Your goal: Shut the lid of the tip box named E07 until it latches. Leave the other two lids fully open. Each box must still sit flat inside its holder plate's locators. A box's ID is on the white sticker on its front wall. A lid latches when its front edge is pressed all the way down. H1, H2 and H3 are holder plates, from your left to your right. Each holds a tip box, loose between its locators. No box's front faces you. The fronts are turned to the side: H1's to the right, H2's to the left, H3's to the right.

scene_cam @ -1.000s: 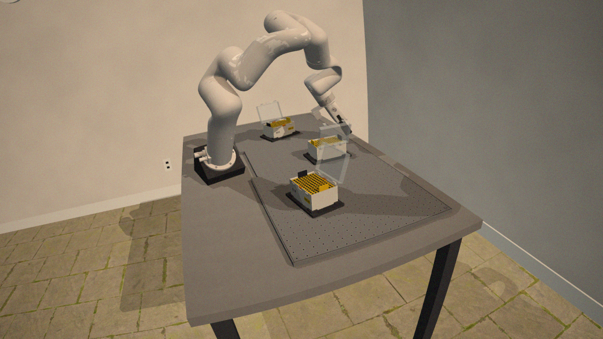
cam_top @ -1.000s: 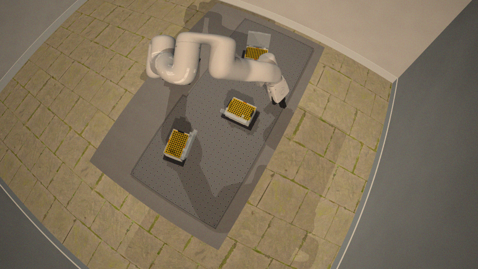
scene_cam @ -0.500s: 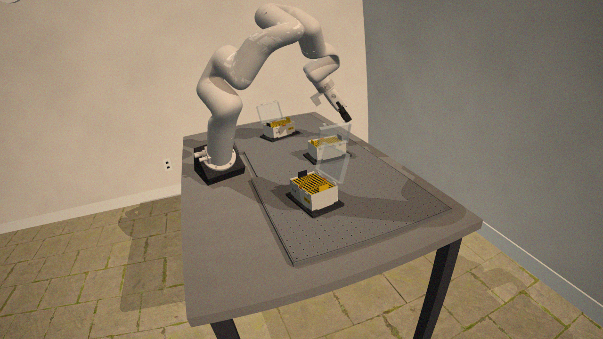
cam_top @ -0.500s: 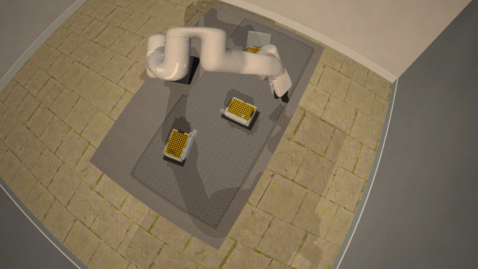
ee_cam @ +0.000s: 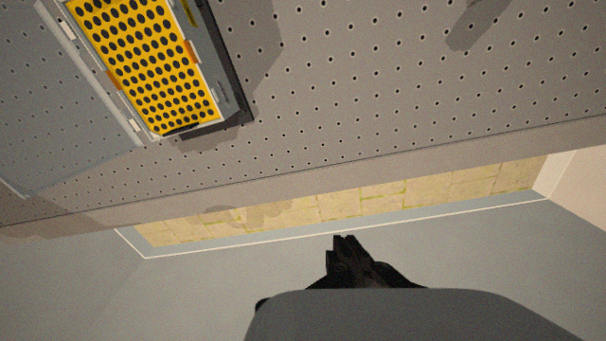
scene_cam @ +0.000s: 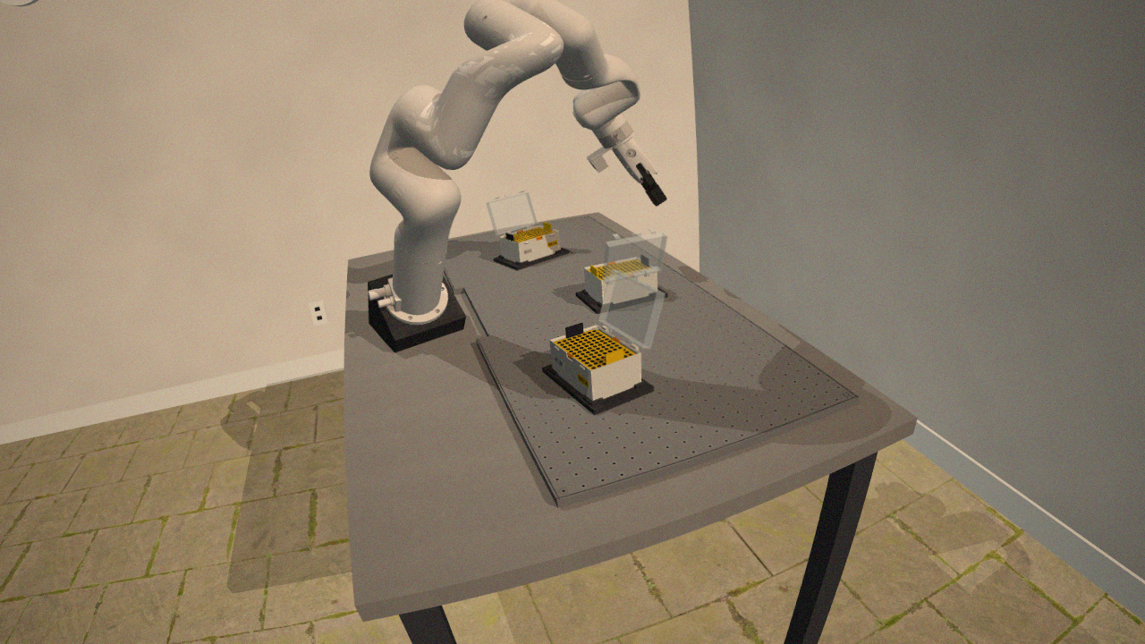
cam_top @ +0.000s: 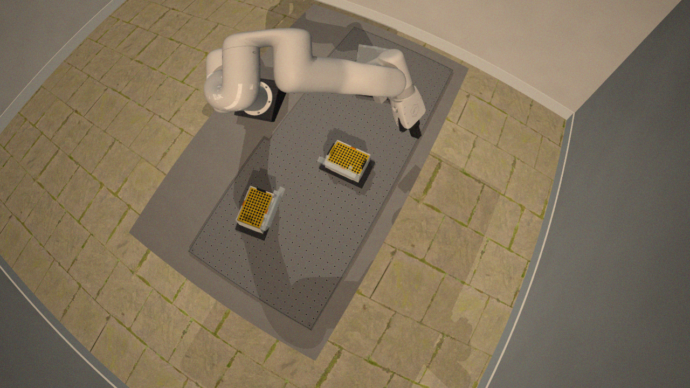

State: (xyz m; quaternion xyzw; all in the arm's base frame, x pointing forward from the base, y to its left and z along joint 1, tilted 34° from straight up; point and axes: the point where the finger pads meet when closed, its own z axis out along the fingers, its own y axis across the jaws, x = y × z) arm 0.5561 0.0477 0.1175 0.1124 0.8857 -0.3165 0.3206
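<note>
Three white tip boxes with yellow racks stand on black holder plates, all with clear lids raised. In the exterior view they are the near box [scene_cam: 598, 368], the middle box [scene_cam: 620, 278] and the far box [scene_cam: 532, 240]. My gripper [scene_cam: 655, 193] is shut and empty. It hangs high above the table's far right edge, beyond the middle box [cam_top: 346, 158] and touching nothing. The wrist view shows the shut fingers [ee_cam: 347, 246] over the table edge, and the middle box [ee_cam: 147, 66] with its open lid [ee_cam: 57, 109] at the upper left. No sticker can be read.
The boxes sit on a perforated grey board [scene_cam: 640, 400] on a table. The arm's base [scene_cam: 416, 312] is at the back left. My arm covers most of the far box in the top view. Beyond the table edge lies a stone floor [ee_cam: 341, 204].
</note>
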